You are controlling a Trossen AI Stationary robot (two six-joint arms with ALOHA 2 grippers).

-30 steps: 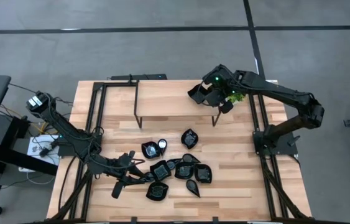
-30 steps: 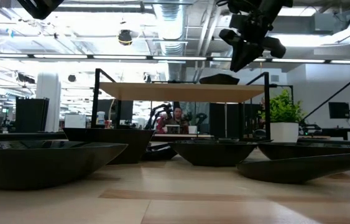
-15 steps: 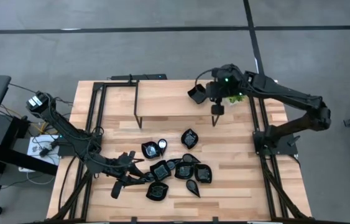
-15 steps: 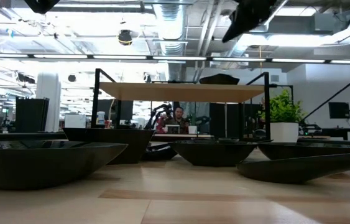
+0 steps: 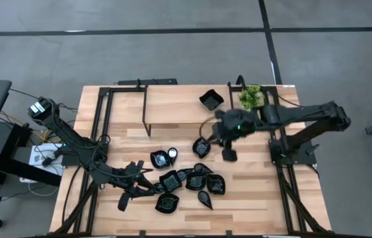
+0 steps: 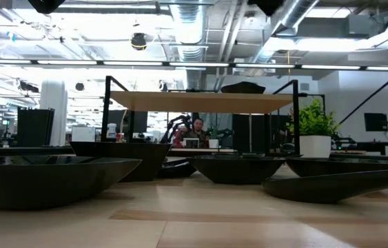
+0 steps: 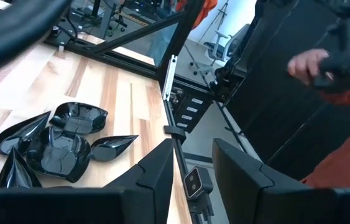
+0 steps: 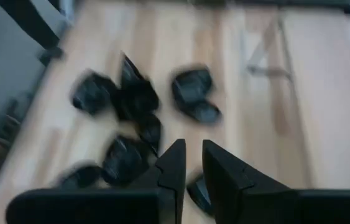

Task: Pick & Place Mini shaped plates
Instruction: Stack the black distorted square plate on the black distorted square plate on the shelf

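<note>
We are looking straight down on a wooden table [image 5: 252,198] edged by a black frame. A raised wooden shelf [image 5: 172,106] on thin black legs is standing across its far half. One mini shaped plate [image 5: 211,100], a square one, is sitting on the shelf near the end by the small potted plant [image 5: 250,96].

The other mini shaped plates [image 5: 186,180] are lying clustered on the near middle of the table, several touching or overlapping, with one plate [image 5: 201,147] lying apart toward the shelf. Bare wood is showing to the right of the cluster and along the far left of the table.

The right gripper [image 5: 228,147] is hanging over the table just beside that lone plate, between shelf and cluster. In its wrist view, the right gripper's fingers [image 8: 173,167] are standing with a narrow gap between them, gripping nothing and touching nothing.

The left gripper [image 5: 133,193] is hanging well above the table at the left edge of the cluster. In its wrist view, its fingers [image 7: 156,174] are standing partly apart with nothing between them, the plates lying off to one side. Beyond the table edge a person's hand [image 7: 308,62] is showing.
</note>
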